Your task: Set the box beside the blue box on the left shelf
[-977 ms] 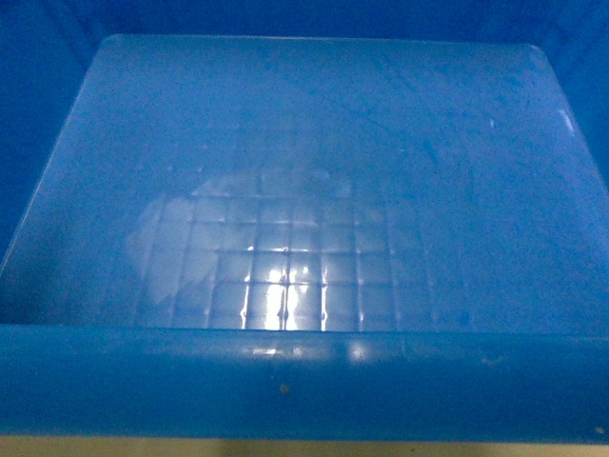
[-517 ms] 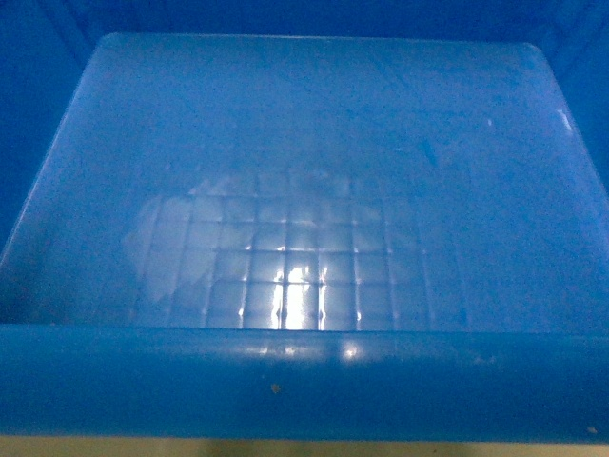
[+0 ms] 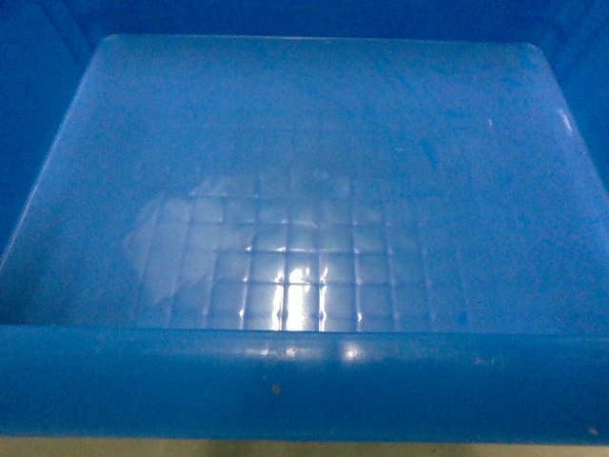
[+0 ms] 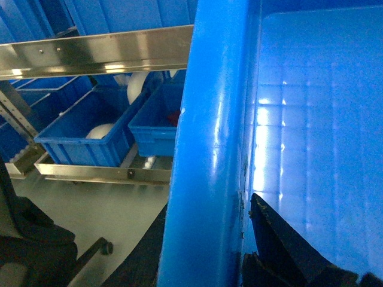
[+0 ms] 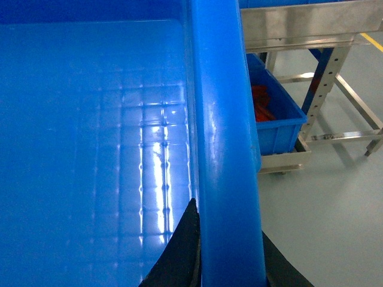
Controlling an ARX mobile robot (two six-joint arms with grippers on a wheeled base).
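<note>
Pale grey-green floor (image 5: 335,203), steel racks (image 4: 102,51) with blue crates (image 4: 84,134).

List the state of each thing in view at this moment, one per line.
box: empty, carried, rim clamped on both sides
left gripper: shut on box's rim
right gripper: shut on box's rim
crates on low rack: resting, holding white objects
crate by right rack: resting, red items inside

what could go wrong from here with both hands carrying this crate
1. The blue crate fills the head view, so the robot cannot see the shelf from there and could misjudge where to set it.
2. Each hand pinches only a side rim: left hand, right hand. Uneven motion could tilt the crate or let it slip.
3. Metal racks holding other crates stand close on both sides; a swing could clip one.
</note>
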